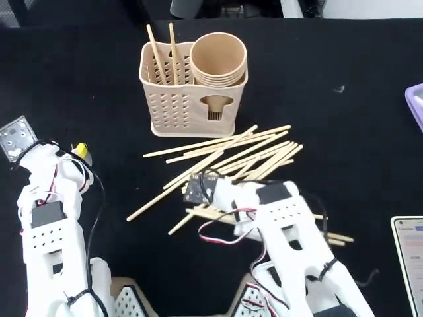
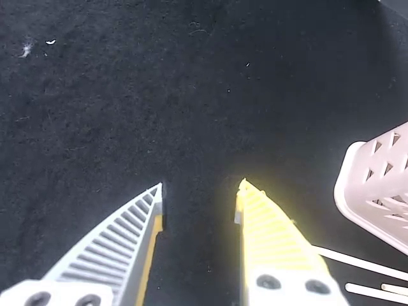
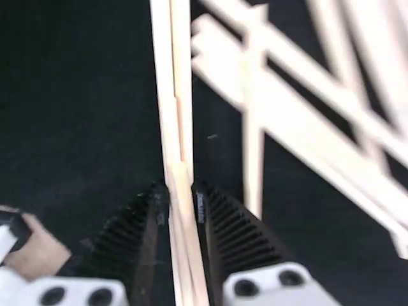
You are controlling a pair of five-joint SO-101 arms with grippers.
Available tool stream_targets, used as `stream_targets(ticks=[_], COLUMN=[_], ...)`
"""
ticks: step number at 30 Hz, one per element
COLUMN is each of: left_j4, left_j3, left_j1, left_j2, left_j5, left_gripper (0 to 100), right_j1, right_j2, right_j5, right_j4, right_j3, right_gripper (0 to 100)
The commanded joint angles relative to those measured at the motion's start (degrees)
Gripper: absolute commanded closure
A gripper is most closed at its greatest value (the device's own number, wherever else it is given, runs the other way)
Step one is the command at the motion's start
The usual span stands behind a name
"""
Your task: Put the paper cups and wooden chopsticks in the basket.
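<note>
A black tabletop (image 1: 344, 53) is seen from above, with its far edge running just behind the basket. Wide stretches of bare surface are left on both sides of the basket and across the far right, up to a purple object (image 1: 416, 105) and a phone (image 1: 410, 257), both cut off by the right border.

The left arm (image 1: 49, 211) is placed at the near left, well apart from the basket and from the loose sticks. The left jaws are spread, with nothing held between them, over bare cloth. In the left wrist view a corner of the basket (image 2: 376, 185) is seen off to one side of them.

The right arm (image 1: 284, 224) is set at the near middle, over the near end of the scattered sticks. The right jaws are pressed onto a chopstick pair (image 3: 173, 127), which is pinched between them and runs straight out past their tips.

The cream basket (image 1: 192, 109) stands upright at the far middle. The stack of paper cups (image 1: 218, 56) is nested in its right compartment, rims above the wall. Two chopsticks (image 1: 162, 46) are stood in the left compartment, leaning and poking out over the rim.

The loose pile of wooden chopsticks (image 1: 244, 155) is fanned across the tabletop between the basket and the right arm, its far end just beside the basket's base. A few sticks are partly covered by the arm.
</note>
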Motion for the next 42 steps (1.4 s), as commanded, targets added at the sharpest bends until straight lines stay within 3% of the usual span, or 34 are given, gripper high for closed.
stream_targets(ticks=[1, 12, 22, 42], left_j4=[-1.41, -1.41, -1.41, -1.41], left_j3=[-0.66, -0.66, -0.66, -0.57], left_j1=[0.4, 0.4, 0.4, 0.48], left_j2=[-1.14, -1.14, -1.14, -1.14], left_j5=[-0.35, -0.35, -0.35, -0.35], left_gripper=[81, 81, 81, 81], right_j1=[0.09, -13.45, -15.82, -15.82], right_j2=[-0.84, -0.75, -0.84, -0.84], right_j5=[-4.75, -15.12, -29.98, -42.55], right_j4=[-5.27, -22.07, -24.97, -24.97], right_j3=[-5.67, -2.07, -13.58, -42.15], right_gripper=[98.8, 98.8, 98.8, 98.8])
